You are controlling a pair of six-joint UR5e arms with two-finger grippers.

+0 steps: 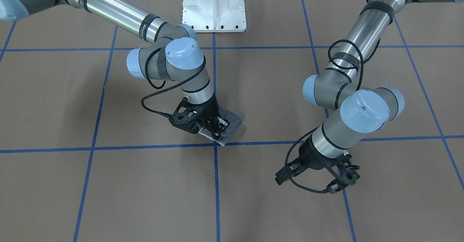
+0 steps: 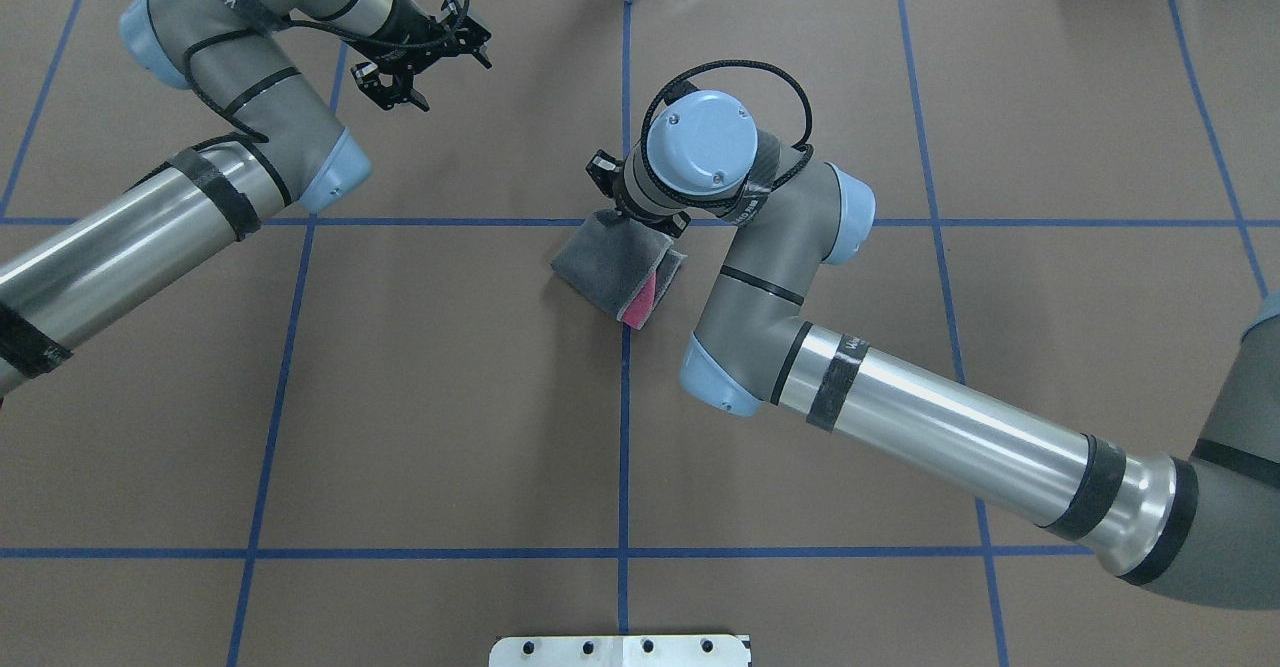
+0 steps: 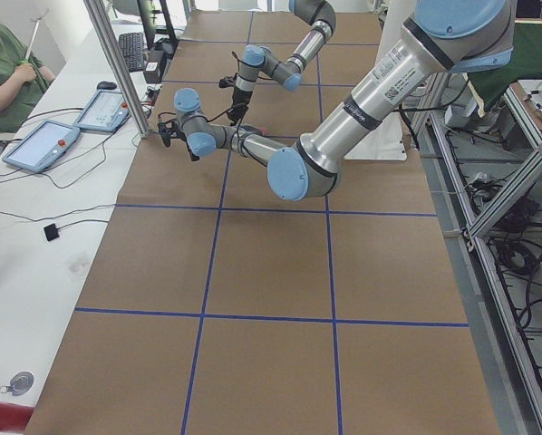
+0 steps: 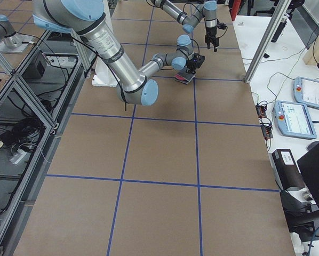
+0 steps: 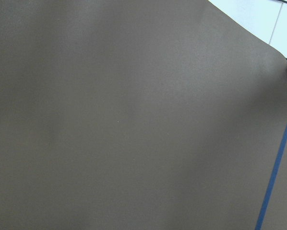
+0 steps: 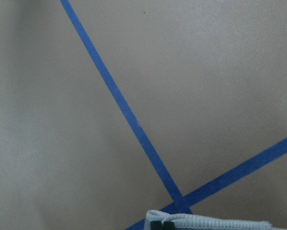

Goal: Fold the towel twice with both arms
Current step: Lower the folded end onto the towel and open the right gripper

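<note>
The brown paper-covered table [image 2: 450, 397], marked off by blue tape lines, carried only the one cloth that I could see. The silver-grey tubular right arm [image 2: 930, 427] reached in from the near right to the middle of the table. The matching silver-grey left arm [image 2: 120, 247] stretched to the far left, well apart from the work.

The small square terry-cloth towel [image 2: 605, 267] lay near the table's centre, just beside a crossing of two tape lines. It was a compact packet, dark grey face outward, with a strip of pink showing at its near right edge. From that size and the layered edge I judged both folds were in place or very nearly so. I could not count the layers.

The black two-finger right gripper [image 1: 214, 127] stood down on the towel's far edge. Its fingers were drawn close together, and the right wrist view showed them pinching the light grey stitched edging [image 6: 215, 223]. The black left gripper [image 2: 430, 72] hung over bare paper with its fingers spread and nothing between them.

What remained, as I read it, was for the right gripper to let go, lift clear, and leave the packet flat.
</note>
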